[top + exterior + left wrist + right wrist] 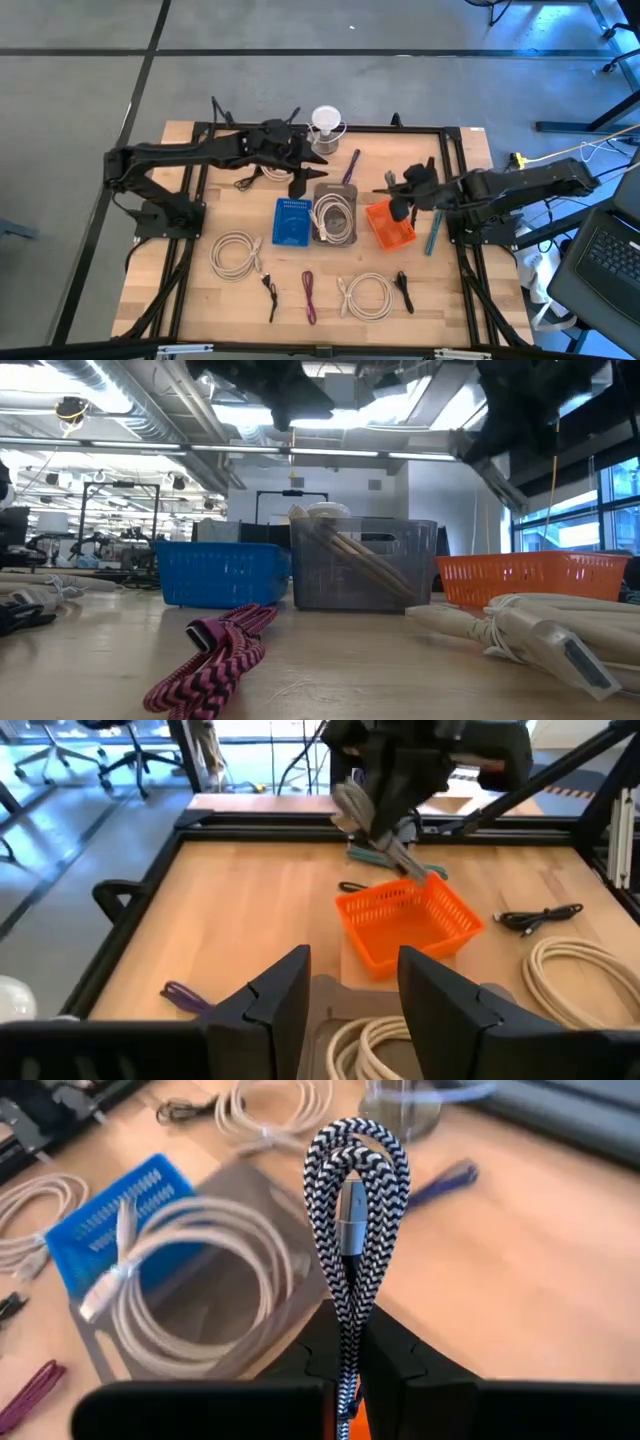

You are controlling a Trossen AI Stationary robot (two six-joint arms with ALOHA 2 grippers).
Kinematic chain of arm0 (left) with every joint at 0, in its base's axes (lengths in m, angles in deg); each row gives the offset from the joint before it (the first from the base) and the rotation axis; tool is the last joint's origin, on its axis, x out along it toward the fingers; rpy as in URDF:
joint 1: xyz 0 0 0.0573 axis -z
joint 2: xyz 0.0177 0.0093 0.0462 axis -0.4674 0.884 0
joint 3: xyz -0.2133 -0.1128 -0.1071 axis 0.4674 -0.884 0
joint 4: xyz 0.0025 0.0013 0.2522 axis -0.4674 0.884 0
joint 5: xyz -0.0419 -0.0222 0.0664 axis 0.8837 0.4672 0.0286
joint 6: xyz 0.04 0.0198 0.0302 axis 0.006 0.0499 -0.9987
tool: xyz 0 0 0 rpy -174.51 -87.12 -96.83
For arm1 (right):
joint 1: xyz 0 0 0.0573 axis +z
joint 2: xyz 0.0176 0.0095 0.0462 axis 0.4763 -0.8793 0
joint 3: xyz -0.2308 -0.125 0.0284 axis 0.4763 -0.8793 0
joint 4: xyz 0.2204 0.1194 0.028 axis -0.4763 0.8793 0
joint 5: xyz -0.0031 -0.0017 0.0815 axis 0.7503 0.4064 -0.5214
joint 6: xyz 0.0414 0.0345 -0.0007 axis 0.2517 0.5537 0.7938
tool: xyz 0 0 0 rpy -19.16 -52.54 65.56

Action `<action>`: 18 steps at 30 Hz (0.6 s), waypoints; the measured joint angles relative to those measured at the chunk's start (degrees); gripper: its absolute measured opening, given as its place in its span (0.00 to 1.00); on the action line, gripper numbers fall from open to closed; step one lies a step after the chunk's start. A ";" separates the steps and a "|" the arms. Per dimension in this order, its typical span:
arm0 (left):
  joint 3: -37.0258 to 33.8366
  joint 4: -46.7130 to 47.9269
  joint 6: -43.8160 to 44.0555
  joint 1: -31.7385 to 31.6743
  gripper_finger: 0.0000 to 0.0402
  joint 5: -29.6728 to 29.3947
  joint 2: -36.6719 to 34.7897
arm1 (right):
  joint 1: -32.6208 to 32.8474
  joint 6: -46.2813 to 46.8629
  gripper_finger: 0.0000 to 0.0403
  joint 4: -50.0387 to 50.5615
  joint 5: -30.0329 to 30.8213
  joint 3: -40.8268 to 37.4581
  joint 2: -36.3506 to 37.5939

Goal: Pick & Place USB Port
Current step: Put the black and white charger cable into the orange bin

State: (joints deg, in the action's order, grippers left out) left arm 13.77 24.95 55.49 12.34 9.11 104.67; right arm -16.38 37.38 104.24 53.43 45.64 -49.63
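Left gripper (300,186) hangs over the grey bin (335,217), fingers partly open, nothing in them; over to the right gripper (399,207), pinched tight on the black-and-white braided USB cable (353,1230), poised above the orange basket (389,224)

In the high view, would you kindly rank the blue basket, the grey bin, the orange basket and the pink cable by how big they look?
1. Grey bin, biggest.
2. Blue basket.
3. Orange basket, partly under the right gripper.
4. Pink cable, smallest.
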 joint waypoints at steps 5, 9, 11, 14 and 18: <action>-1.32 -0.35 -0.01 -0.10 0.36 -3.12 -1.79 | 0.55 4.40 0.04 -5.53 -0.92 -5.56 -0.02; -1.32 -0.45 0.02 0.01 0.36 -3.57 -2.29 | 0.65 5.95 0.04 -10.05 -2.60 -9.21 -0.02; -1.32 -0.58 0.00 0.11 0.36 -3.58 -2.29 | 0.63 6.25 0.04 -11.04 -2.96 -10.97 -0.03; -1.32 -0.59 0.01 0.13 0.36 -3.53 -2.29 | 0.61 7.68 0.04 -13.40 -3.38 -13.26 -0.04; -1.32 -0.58 0.00 0.11 0.36 -3.56 -2.29 | 0.61 8.92 0.04 -16.42 -5.50 -16.03 -0.04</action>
State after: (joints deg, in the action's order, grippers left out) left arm 12.45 24.37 55.49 12.45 5.56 102.38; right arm -15.78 46.30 87.82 47.94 29.61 -49.67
